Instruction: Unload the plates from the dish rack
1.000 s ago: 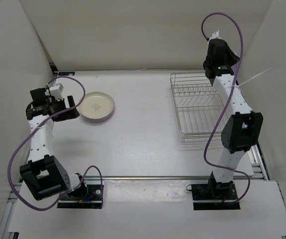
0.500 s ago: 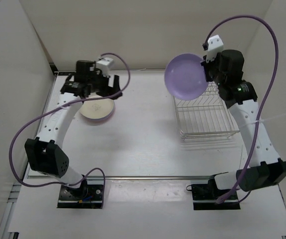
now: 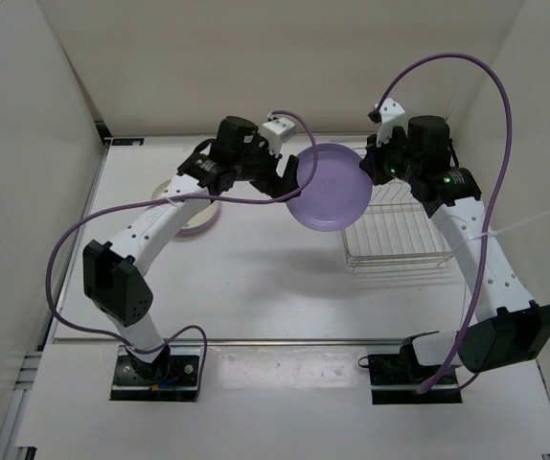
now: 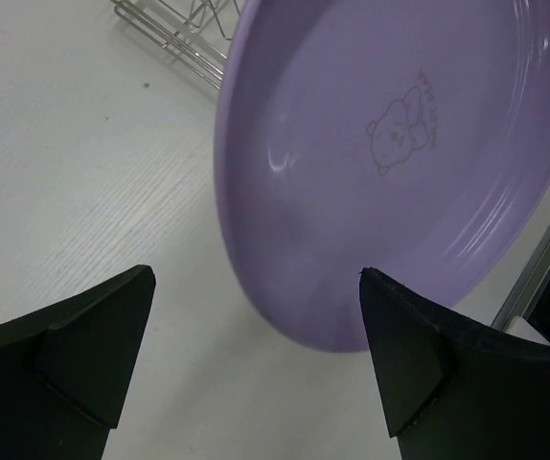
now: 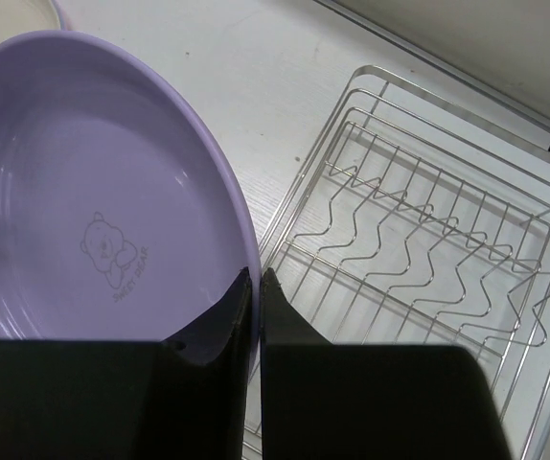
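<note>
My right gripper (image 3: 369,171) is shut on the rim of the lavender plate (image 3: 328,188) and holds it tilted in the air, left of the dish rack (image 3: 400,230). In the right wrist view the jaws (image 5: 256,274) pinch the plate's (image 5: 93,192) edge, and the rack (image 5: 428,240) holds no plates. My left gripper (image 3: 292,174) is open at the plate's left edge. In the left wrist view its fingertips (image 4: 254,275) stand wide apart on either side of the plate's (image 4: 380,144) lower rim without touching it. A stack of plates (image 3: 201,217) with a cream one on top lies at the left, partly hidden by my left arm.
The cream plate's edge shows at the top left of the right wrist view (image 5: 7,17). White walls close in the table at the back and on both sides. Purple cables loop above both arms.
My right arm carried the lavender plate left and lower. My left arm swung right from the stack until its open fingers reached the plate.
</note>
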Controlling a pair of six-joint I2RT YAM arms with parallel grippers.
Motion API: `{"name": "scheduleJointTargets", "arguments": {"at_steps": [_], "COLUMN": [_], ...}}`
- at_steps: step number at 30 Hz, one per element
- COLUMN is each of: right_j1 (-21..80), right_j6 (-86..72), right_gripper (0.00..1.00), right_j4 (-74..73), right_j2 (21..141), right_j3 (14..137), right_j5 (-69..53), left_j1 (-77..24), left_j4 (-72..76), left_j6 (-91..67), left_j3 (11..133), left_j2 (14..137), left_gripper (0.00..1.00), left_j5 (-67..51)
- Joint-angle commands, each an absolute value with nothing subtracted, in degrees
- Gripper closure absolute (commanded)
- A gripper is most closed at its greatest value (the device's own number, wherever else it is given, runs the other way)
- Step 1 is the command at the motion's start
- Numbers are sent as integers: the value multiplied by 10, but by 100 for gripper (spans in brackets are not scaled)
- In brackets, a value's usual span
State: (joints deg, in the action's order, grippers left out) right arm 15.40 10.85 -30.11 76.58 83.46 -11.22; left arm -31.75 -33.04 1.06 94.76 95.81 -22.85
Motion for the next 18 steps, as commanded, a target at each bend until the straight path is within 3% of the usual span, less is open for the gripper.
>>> {"name": "scheduleJointTargets", "arguments": {"at_steps": [1,5,7,11,14,16,18], "right_j1": [156,156,156,161,161,161,161], "right_j6": [95,95,95,95,95,95,95], "right_gripper": [100,100,100,100,100,100,100], "right_j4": [-271,-271,-271,-271,-271,-271,-271], "right_j2": [756,756,751,751,751,751,751], "right_j3": [850,845,839,834,834,834,834], "right_j5": [-143,-135,-135,-129,-129,-129,-129], "left_j1": [-336,-336,-336,-336,-336,-336,-336], "left_j4": [-334,-334,-334,-334,-334,-334,-334], "left_j6": [4,-9,-9,-9,-2,4,4], "left_j3": [984,1005,1005,1005,1010,1010,1016], "left_j2": [971,984,984,978,972,967,972], "left_gripper": [1,8,17,20,34,37,49], "left_j5": [-202,-177,-164,-148,-134,-134,-134]}}
